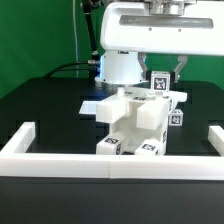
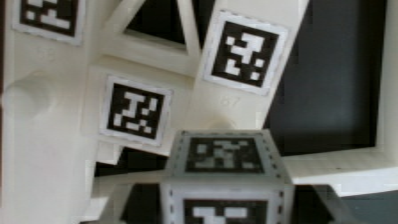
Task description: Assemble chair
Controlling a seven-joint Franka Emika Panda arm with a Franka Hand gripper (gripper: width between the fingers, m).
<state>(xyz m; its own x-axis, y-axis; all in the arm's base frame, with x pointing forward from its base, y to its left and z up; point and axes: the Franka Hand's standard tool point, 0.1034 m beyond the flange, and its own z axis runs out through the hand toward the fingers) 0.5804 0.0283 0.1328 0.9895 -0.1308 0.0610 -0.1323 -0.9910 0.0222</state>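
The chair [image 1: 138,122] is a partly built white block of slabs and square legs with black-and-white tags, standing mid-table just behind the front rail. My gripper [image 1: 163,74] hangs over its upper right corner in the exterior view and is shut on a small white tagged cube [image 1: 160,85] that sits at the top of the chair. In the wrist view the cube [image 2: 222,155] fills the lower middle, with a dark finger on each side of it at my gripper [image 2: 226,207]. The X-braced frame [image 2: 160,95] with several tags lies right behind it.
A long low white rail [image 1: 110,166] runs along the table's front, with side rails running back at the exterior view's left [image 1: 22,140] and right [image 1: 215,138]. A flat white piece [image 1: 92,104] lies behind the chair. The robot base [image 1: 120,65] stands at the back before a green curtain.
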